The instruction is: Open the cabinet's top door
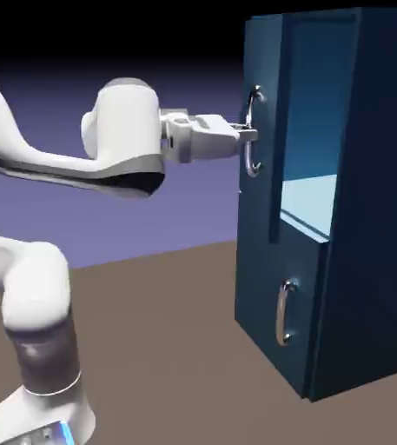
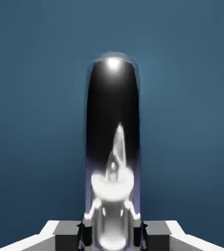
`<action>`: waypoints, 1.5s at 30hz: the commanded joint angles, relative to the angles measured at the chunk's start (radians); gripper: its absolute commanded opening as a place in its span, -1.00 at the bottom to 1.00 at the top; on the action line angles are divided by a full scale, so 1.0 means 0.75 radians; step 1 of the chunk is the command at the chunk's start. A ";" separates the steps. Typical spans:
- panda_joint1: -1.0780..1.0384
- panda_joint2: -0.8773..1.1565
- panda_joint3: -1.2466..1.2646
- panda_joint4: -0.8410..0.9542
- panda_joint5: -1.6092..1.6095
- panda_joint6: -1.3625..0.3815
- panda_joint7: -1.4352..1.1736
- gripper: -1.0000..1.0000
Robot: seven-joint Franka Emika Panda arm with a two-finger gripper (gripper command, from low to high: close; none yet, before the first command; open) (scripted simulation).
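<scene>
- The cabinet (image 1: 340, 217) stands at the right of the exterior view; the arm reaches toward it from the left.
- The top door (image 1: 265, 113) is already swung partly out: a lit interior shows behind its right edge.
- The handle (image 1: 253, 130), a silver bar, is mounted on the door's outer face with its long axis vertical.
- The gripper (image 1: 248, 133) is level with the bar's middle and extends horizontally, square to the bar.
- In the hand view, the handle (image 2: 112, 147) fills the space between the fingertips (image 2: 87, 230), with a pad on each side; the gripper is judged to be clamped on the bar.
- The door panel (image 2: 35, 122) lies directly ahead of the gripper, beyond the bar.
- The coming pull is judged to run back toward the robot, away from the cabinet face, curving with the door's arc about its hinge.
</scene>
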 commanded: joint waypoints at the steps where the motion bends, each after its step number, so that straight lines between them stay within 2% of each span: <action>1: -0.048 -0.022 0.035 -0.015 0.050 0.014 -0.020 -1.00; 9: -0.418 -0.201 0.263 -0.116 0.477 0.192 -0.241 -1.00; 14: -0.391 -0.261 0.271 -0.196 0.761 0.140 -0.515 -1.00; 21: -0.140 -0.412 0.326 -0.303 1.126 -0.240 -0.825 -1.00; 30: 0.047 -0.560 0.615 -0.298 1.487 -0.762 -0.942 -1.00; 38: 0.060 -0.559 0.951 -0.140 1.767 -1.226 -0.954 -1.00; 45: -0.093 -0.500 1.231 0.127 1.967 -1.632 -0.956 -1.00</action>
